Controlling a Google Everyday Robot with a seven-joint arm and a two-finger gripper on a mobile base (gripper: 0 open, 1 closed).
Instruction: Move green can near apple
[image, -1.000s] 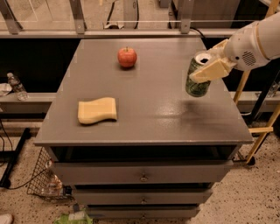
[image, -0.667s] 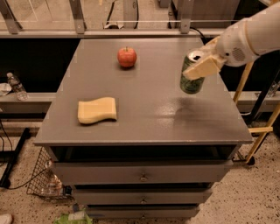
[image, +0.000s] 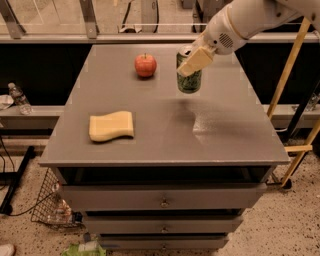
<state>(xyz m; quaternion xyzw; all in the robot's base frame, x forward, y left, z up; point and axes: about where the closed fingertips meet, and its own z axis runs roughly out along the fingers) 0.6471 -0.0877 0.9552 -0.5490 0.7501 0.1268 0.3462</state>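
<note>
The green can (image: 189, 80) hangs upright just above the grey table top (image: 165, 135), right of centre toward the back. My gripper (image: 192, 61) comes in from the upper right and is shut on the can, one pale finger (image: 195, 62) across its upper side. The red apple (image: 145, 65) sits on the table to the left of the can, with a clear gap between them.
A yellow sponge (image: 111, 126) lies on the left front part of the table. The table is a drawer unit with drawers (image: 165, 202) below. A rail runs behind it, a wooden frame (image: 292, 100) stands at right, and a wire basket (image: 52, 202) on the floor at left.
My gripper has carried the green can leftward and toward the back of the table, closer to the apple. The apple and sponge have not moved.
</note>
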